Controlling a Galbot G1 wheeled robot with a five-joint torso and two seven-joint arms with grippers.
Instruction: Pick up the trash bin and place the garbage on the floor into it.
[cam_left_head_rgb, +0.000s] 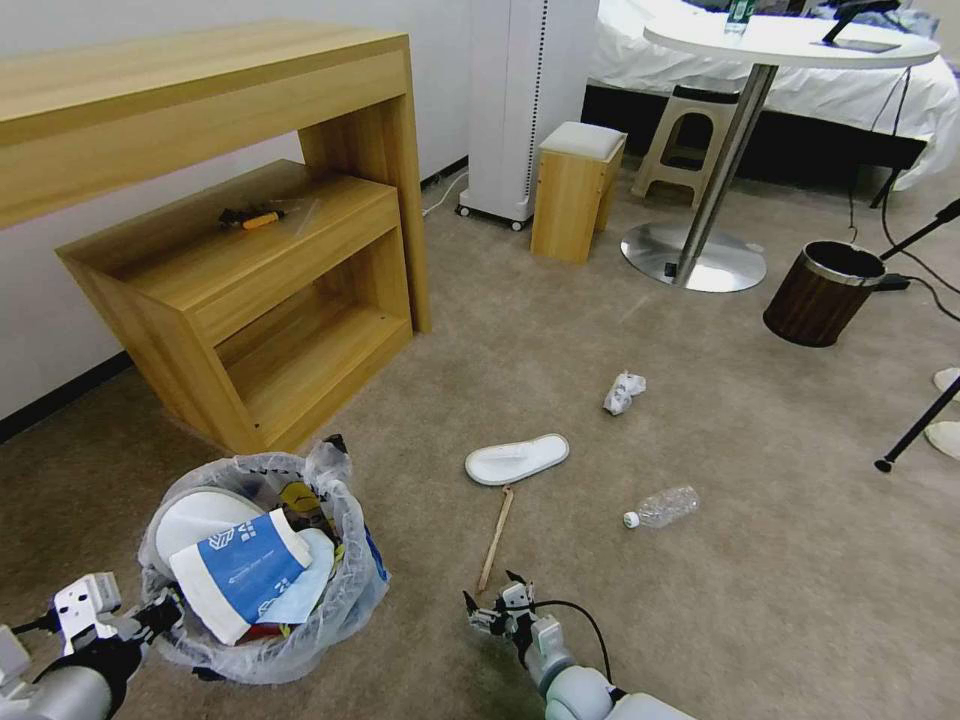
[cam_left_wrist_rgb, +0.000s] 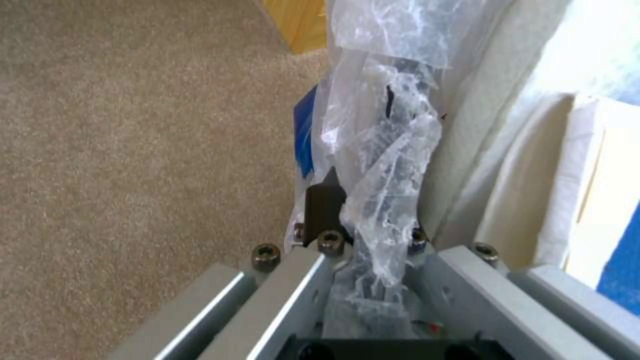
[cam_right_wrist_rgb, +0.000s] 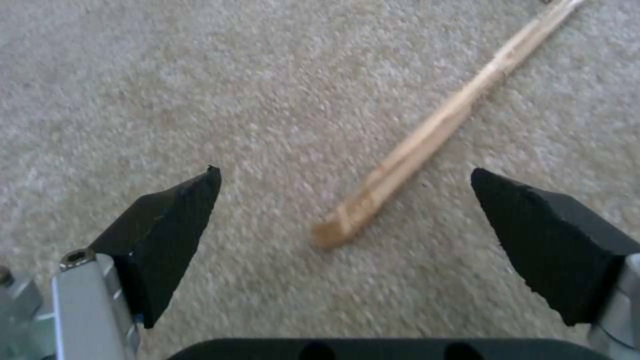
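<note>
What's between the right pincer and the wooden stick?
Nothing: bare floor. In the right wrist view the open right pincer straddles the near end of the wooden stick, without touching it.

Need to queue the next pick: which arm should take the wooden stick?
Right. The right gripper hangs open with the wooden stick end between its fingers; the left gripper is shut on the trash bin rim.

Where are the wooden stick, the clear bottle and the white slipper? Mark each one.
wooden stick (cam_right_wrist_rgb: 427, 135), right wrist view, mid-shaft.
clear bottle (cam_left_head_rgb: 668, 506), head view, middle of its body.
white slipper (cam_left_head_rgb: 515, 459), head view, centre of the sole.
</note>
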